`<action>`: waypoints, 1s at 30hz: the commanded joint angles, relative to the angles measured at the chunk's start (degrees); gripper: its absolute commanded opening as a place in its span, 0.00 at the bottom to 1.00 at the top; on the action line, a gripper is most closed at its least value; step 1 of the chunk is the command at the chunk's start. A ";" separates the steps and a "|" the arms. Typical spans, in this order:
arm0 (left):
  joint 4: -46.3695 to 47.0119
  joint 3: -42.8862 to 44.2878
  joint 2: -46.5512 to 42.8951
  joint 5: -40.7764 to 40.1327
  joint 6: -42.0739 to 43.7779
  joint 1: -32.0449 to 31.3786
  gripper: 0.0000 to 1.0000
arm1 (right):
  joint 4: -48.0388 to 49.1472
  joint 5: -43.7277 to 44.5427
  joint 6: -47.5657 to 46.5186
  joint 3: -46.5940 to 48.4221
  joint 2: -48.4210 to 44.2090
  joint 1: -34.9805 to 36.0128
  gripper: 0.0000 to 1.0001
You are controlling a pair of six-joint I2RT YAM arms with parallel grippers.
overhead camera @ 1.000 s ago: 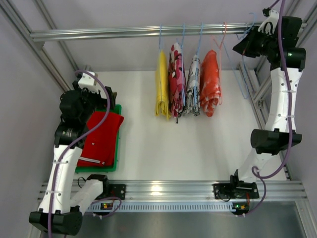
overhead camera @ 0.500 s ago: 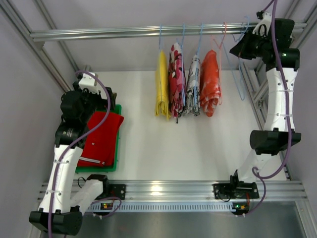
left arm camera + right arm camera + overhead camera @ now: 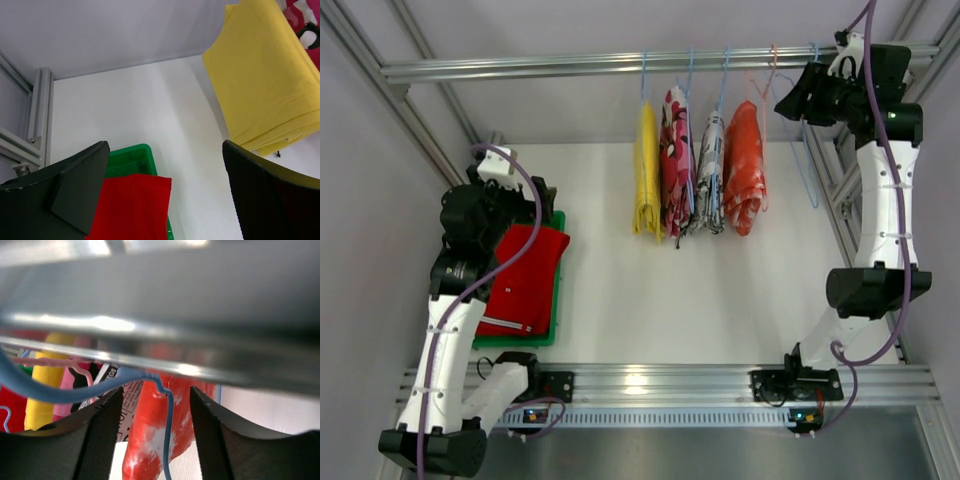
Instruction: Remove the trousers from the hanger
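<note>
ok so L to R: left gripper (image 3: 165, 147) hangs over the green tray (image 3: 125, 157) w/ its fingers spread as wide as they go and nothing in them. The red trousers (image 3: 525, 280) lie flat in that tray, so imo that pair is done. The yellow trousers (image 3: 647, 170) are not. They hang folded over a blue hanger on the rail (image 3: 570, 67), first in the row, w/ a floral piece (image 3: 677, 160), a grey printed one (image 3: 712, 175) and an orange-red one (image 3: 745, 165) packed close beside them. Far right there's an empty blue hanger (image 3: 807, 150) w/ its hook up at the rail, and the right gripper (image 3: 156, 392) sits right by it. Its fingers are parted, w/ the thin blue wire running down the gap btw them and not pinched afaict. The wrist cam is blurry up there though, so I can't swear the hook sits properly on the rail. So the step is getting clear of that hanger. I'd open a bit wider first, then back out straight away from the rail so neither pad drags the wire and tips the hook off. No sideways swing, since the orange-red piece is near. Then yellow: grab low on the cloth, not the hanger, and slide it off toward the free side. It's soft and should slip easy, but the neighbours could get tugged along.
</note>
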 commanded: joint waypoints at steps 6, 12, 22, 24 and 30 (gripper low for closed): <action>5.88 0.73 -0.12 6.16 -3.83 -0.01 0.99 | 9.29 0.96 -0.40 -6.21 -12.71 0.67 0.80; 6.50 5.29 4.98 9.85 -10.92 -0.01 0.99 | 16.24 1.30 -0.57 -17.37 -24.57 0.32 1.00; 11.24 15.66 18.07 15.31 -23.69 -8.79 0.99 | 22.40 -1.50 -3.91 -35.22 -40.49 -0.21 0.99; 12.91 17.43 20.26 15.22 -24.83 -12.82 0.99 | 22.49 -2.12 -4.26 -36.36 -41.81 -0.21 1.00; 17.65 24.01 31.07 14.78 -33.87 -17.15 0.97 | 21.08 -2.65 -5.58 -38.74 -43.31 -0.21 0.99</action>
